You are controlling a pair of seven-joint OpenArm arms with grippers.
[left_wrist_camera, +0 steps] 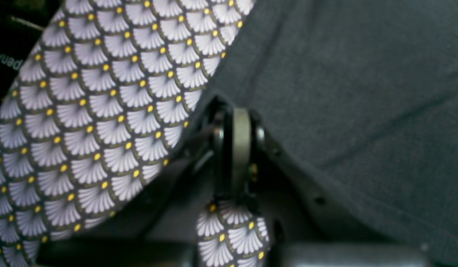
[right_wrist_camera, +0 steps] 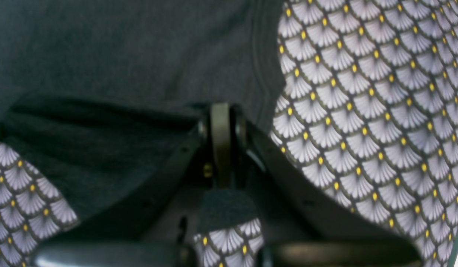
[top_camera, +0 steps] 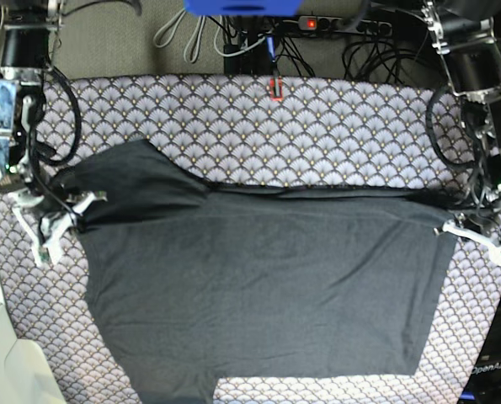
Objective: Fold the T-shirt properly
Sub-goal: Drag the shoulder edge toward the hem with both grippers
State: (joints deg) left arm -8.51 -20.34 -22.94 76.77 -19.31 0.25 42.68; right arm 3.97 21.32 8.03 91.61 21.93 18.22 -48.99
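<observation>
T-shirt (top_camera: 258, 286): dark charcoal, lying spread across the middle of the bench, its top layer doubled over toward the near side; one sleeve is sticking out at the far corner by the right arm.
Tablecloth (top_camera: 317, 126): grey scallop pattern with yellow dots, covering the bench and showing all round the shirt.
Left pincer (left_wrist_camera: 238, 122): closed, pinching the shirt's edge at the fold corner; the fabric is draping off it to one side, with tablecloth showing on the other.
Right pincer (right_wrist_camera: 221, 118): closed, gripping the opposite corner of the fold, beside the sleeve; dark cloth is bunching under it.
Fold line: running taut and roughly straight between the two pincers in the base view.
Power strip (top_camera: 334, 23): lying beyond the bench's far edge among cables.
</observation>
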